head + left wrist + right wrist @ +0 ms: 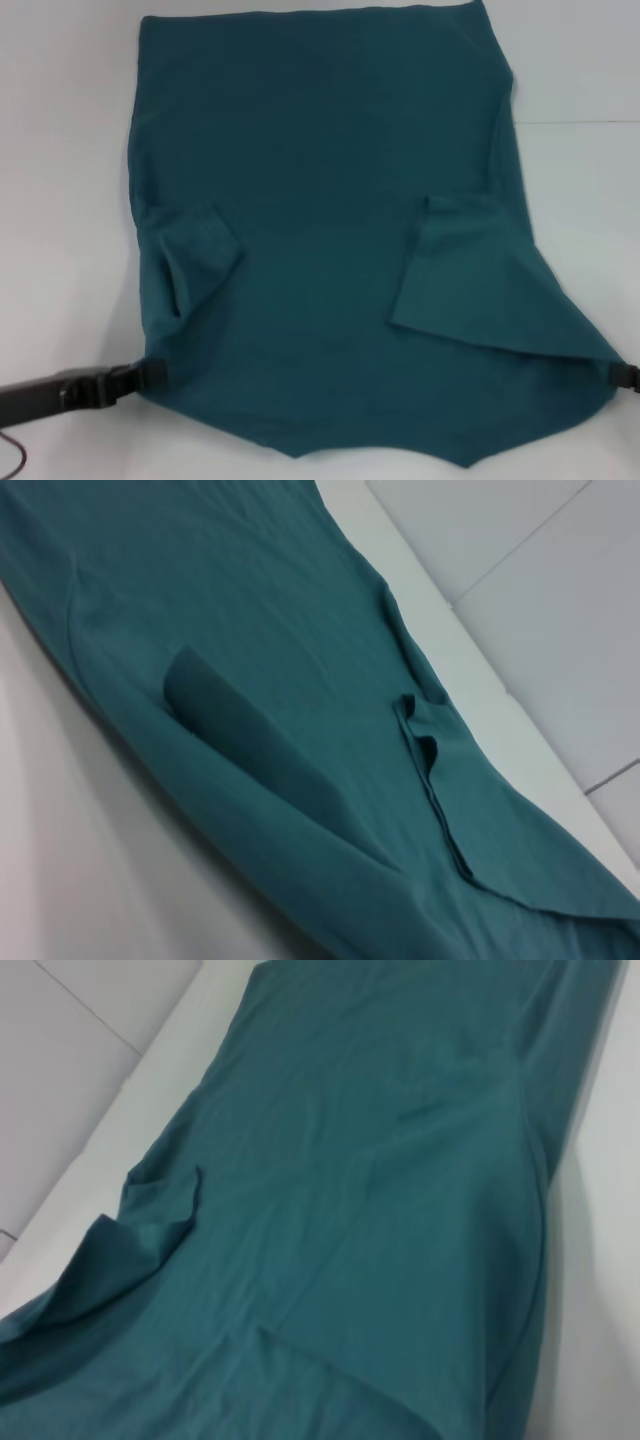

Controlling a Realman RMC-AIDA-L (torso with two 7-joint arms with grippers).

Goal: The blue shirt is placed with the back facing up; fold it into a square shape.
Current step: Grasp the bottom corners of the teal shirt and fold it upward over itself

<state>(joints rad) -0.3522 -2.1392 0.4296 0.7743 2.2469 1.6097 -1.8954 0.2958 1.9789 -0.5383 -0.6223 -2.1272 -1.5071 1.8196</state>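
The blue shirt point(320, 250) lies spread on the white table point(60, 200), plain side up, its far hem at the back. Both short sleeves are folded inward over the body, one on the left point(200, 255) and a larger one on the right point(480, 290). My left gripper point(152, 375) holds the near left corner, and my right gripper point(622, 375) holds the near right corner at the picture's edge. The near edge is drawn out to a point at each gripper. The wrist views show the shirt's cloth point(300, 680) point(380, 1210) but no fingers.
The white table shows on both sides of the shirt and in a narrow strip in front of it. Beyond the table's edge, the wrist views show pale panels with seams point(540, 580) point(80, 1040).
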